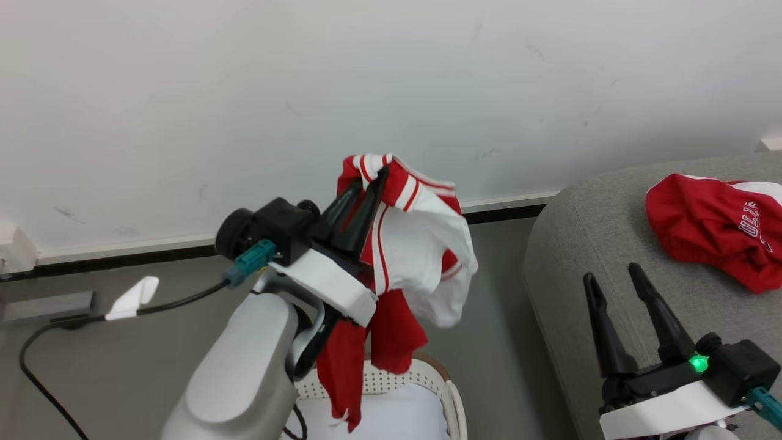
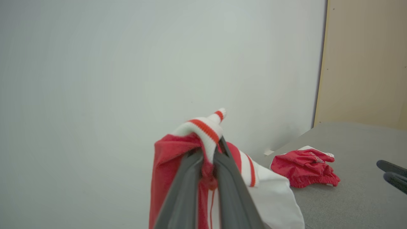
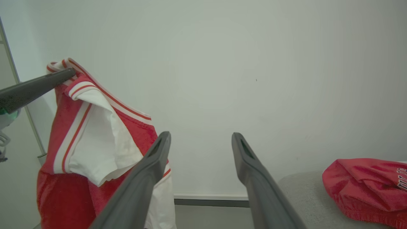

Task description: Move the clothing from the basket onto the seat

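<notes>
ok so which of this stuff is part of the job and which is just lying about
Job:
held garment, gripped by left gripper
basket
sofa
garment on sofa

Lying about:
cable on the left gripper's camera
pale pad in the basket

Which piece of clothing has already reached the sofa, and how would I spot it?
Look to the big light-grey sofa by the white wall. On top of it lies a crumpled red garment with lettering on it. Unlike the red-and-white garment hanging in mid-air to its left, it rests in a heap on the fabric and shows almost all red.
</notes>
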Available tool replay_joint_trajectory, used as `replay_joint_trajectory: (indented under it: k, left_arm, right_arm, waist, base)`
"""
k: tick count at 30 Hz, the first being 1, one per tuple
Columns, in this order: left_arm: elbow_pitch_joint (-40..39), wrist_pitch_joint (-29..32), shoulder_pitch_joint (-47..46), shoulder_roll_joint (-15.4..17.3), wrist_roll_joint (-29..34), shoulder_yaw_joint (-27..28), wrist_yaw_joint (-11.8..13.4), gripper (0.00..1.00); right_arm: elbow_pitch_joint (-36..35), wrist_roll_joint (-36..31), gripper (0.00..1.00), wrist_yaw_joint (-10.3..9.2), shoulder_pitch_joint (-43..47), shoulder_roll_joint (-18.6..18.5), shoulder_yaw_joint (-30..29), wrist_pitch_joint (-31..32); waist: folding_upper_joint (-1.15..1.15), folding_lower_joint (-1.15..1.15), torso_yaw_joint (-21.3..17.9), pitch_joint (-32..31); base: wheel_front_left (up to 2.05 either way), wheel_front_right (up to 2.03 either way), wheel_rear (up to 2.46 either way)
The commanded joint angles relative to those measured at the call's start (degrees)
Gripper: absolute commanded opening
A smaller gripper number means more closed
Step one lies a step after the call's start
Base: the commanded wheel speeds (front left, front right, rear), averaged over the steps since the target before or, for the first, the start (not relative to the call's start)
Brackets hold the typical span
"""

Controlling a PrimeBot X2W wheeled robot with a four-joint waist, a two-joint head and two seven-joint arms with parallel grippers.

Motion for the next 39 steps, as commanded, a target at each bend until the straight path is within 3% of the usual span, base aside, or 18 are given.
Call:
replay_joint_trajectory:
  k: [1,17,23,32,39]
  left_arm:
    - [-2.0,0.6,-0.1,0.8,-0.5,0.4,0.4,0.00]
    - [-11.4,4.1,1.7,1.6,-2.3,0.0,1.5,0.00]
    - [-14.8,5.7,2.2,0.9,-2.7,-1.3,1.8,0.00]
    - [-18.4,7.7,2.4,-0.4,-3.5,-5.7,1.3,0.00]
    - [-19.8,8.5,2.3,-1.4,-5.6,-10.5,0.9,0.00]
  right_arm:
    - [0.2,0.6,1.00,0.01,0.6,0.0,0.7,0.0]
    - [3.3,1.6,1.00,0.00,-2.8,-1.0,10.5,0.0]
    - [5.9,2.3,1.00,0.00,-4.5,-0.9,17.1,0.0]
    - [17.7,1.3,1.00,0.00,-12.4,-0.3,27.9,0.0]
    - [29.2,1.6,1.00,0.00,-17.6,2.0,31.7,0.0]
  waist:
    - [0.00,0.01,0.0,0.0]
    - [0.00,0.01,0.5,0.5]
    - [0.00,0.01,2.0,0.5]
    - [0.00,0.01,5.8,-0.2]
    - [0.00,0.01,9.5,-0.9]
  base:
    - [0.00,0.00,0.00]
    - [0.00,0.00,0.00]
    - [0.00,0.00,0.00]
    - [0.00,0.00,0.00]
    - [0.00,0.00,0.00]
